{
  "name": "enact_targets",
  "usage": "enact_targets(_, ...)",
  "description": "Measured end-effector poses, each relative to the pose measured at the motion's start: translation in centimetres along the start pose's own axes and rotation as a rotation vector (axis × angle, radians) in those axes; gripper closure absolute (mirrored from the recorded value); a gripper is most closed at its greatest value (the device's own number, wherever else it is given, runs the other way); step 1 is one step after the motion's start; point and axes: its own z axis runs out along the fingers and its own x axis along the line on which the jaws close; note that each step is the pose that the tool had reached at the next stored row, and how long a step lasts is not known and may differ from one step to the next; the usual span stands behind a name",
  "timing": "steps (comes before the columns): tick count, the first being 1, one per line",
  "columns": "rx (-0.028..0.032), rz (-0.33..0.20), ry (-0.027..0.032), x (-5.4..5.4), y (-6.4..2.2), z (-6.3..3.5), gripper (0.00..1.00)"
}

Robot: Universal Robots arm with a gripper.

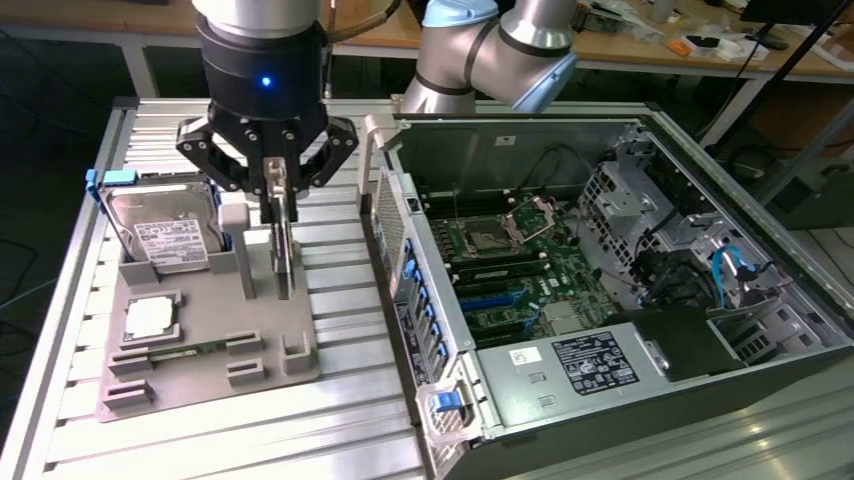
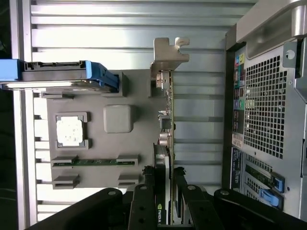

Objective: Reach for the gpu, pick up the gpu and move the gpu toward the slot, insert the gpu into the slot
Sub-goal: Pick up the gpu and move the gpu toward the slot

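Observation:
The gpu (image 1: 284, 255) stands on edge over the grey fixture plate (image 1: 200, 380), a thin dark card seen end-on. My gripper (image 1: 276, 200) comes down from above and is shut on the card's upper edge. In the wrist view the gpu (image 2: 168, 120) runs as a narrow strip with its silver bracket (image 2: 169, 55) at the far end, and my gripper (image 2: 168, 194) has a black finger on each side of it. Whether the card still touches the fixture I cannot tell. The slot (image 1: 487, 298) is a blue strip on the green motherboard (image 1: 567, 265) inside the open computer case, to the exterior view's right of the gripper.
On the fixture lie a silver hard drive (image 1: 167, 238) in a blue frame, a square processor chip (image 1: 151, 317) and a memory stick (image 1: 187, 350). The case's side wall (image 1: 400, 290) with blue clips stands between fixture and motherboard. Cables (image 1: 727, 270) crowd the case's right end in the exterior view.

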Motion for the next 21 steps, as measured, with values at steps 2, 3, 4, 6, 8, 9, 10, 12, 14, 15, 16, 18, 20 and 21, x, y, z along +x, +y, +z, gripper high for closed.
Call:
enact_targets(2, 0.0, 0.0, -0.0001, 0.0, 0.0, -0.71, 0.73)
enact_targets(3, 0.0, 0.0, 0.0, 0.0, 0.0, -1.08, 0.73)
enact_targets(4, 0.0001, 0.0, 0.0001, 0.0, 0.0, -1.46, 0.73)
enact_targets(6, 0.0001, 0.0, 0.0, 0.0, 0.0, -2.18, 0.73)
enact_targets(8, 0.0, 0.0, 0.0, 0.0, 0.0, -2.82, 0.73)
enact_targets(9, 0.0, 0.0, 0.0, 0.0, -0.01, -3.44, 0.73)
enact_targets(10, 0.0, 0.0, 0.0, 0.0, -0.01, -3.94, 0.73)
enact_targets(12, 0.0001, 0.0, 0.0, 0.0, -0.01, -4.6, 0.73)
enact_targets(14, 0.0, 0.0, 0.0, 0.0, -0.01, -5.31, 0.73)
enact_targets(15, 0.0, 0.0, -0.0001, 0.0, -0.01, -5.63, 0.73)
enact_targets(16, 0.0, 0.0, 0.0, 0.0, -0.01, -6.0, 0.73)
enact_targets(18, -0.0001, 0.0, -0.0001, 0.0, -0.01, -6.72, 0.73)
enact_targets(20, 0.0, 0.0, 0.0, 0.0, -0.02, -7.39, 0.73)
enact_targets(21, 0.0, 0.0, 0.0, 0.0, -0.02, -7.68, 0.73)
